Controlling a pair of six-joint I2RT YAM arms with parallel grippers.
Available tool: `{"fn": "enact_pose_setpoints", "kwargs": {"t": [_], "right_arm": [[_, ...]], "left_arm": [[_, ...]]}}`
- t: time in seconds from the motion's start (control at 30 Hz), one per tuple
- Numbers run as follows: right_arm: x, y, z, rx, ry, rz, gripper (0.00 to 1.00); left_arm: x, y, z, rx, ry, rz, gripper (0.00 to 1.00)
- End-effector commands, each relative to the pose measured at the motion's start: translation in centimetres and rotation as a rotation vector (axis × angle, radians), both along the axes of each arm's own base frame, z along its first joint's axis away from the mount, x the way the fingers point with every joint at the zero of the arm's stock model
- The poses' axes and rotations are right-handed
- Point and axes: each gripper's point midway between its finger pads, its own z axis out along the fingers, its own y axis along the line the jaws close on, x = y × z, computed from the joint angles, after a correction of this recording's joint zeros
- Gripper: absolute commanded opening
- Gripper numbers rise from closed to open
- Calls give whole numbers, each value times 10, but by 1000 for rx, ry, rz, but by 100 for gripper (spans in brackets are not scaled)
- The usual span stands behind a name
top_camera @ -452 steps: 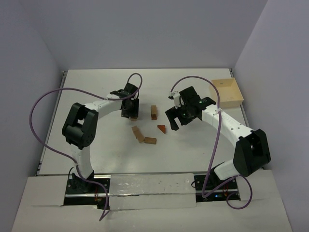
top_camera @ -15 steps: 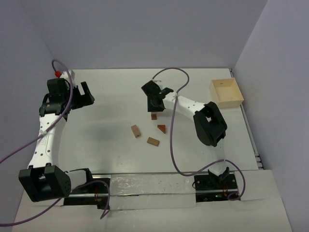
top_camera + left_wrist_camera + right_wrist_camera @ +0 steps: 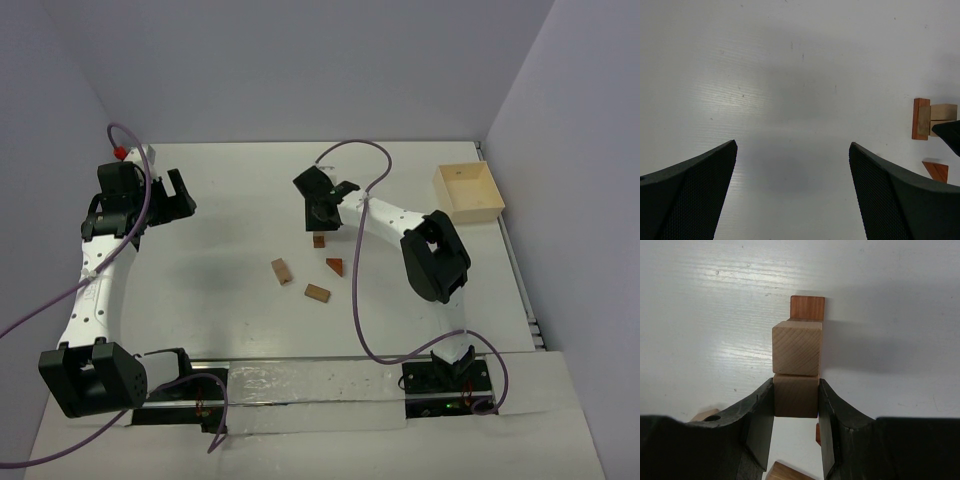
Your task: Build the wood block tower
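Note:
The wood block tower (image 3: 796, 347) is a narrow stack: a reddish block (image 3: 807, 307), a pale tan cube against it, then a darker brown cuboid (image 3: 796, 396). My right gripper (image 3: 796, 390) is shut on that brown cuboid, which touches the tan cube. From above, the right gripper (image 3: 320, 212) sits over the tower (image 3: 319, 240) at the table's middle. My left gripper (image 3: 170, 200) is far off at the left, open and empty. In the left wrist view its fingers (image 3: 792, 145) frame bare table, with the tower (image 3: 927, 119) at the right edge.
Three loose pieces lie in front of the tower: a tan block (image 3: 281, 271), a brown block (image 3: 317, 292) and a reddish wedge (image 3: 335, 266). A pale wooden box (image 3: 467, 192) stands at the back right. The right arm's purple cable arcs over the table.
Nothing has moved in the last half second. Since the oldest frame the left arm has swung from the middle to the far left, and the right gripper has come onto the stack.

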Motion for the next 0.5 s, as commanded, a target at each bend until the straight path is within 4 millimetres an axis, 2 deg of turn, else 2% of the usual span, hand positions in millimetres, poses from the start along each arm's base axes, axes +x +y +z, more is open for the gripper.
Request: {"fn": "enact_pose_setpoints", "kwargs": {"t": [0.0, 0.07, 0.4, 0.47], "right_arm": [[9, 6, 10, 26, -20, 3, 18], [10, 6, 11, 27, -21, 3, 22], [9, 6, 10, 25, -17, 7, 31], [8, 6, 10, 28, -16, 8, 35]], "left_arm": [[7, 1, 18, 4, -66, -10, 99], [6, 1, 18, 3, -67, -12, 99], [8, 0, 18, 0, -66, -13, 99], [8, 0, 18, 1, -64, -14, 99]]}}
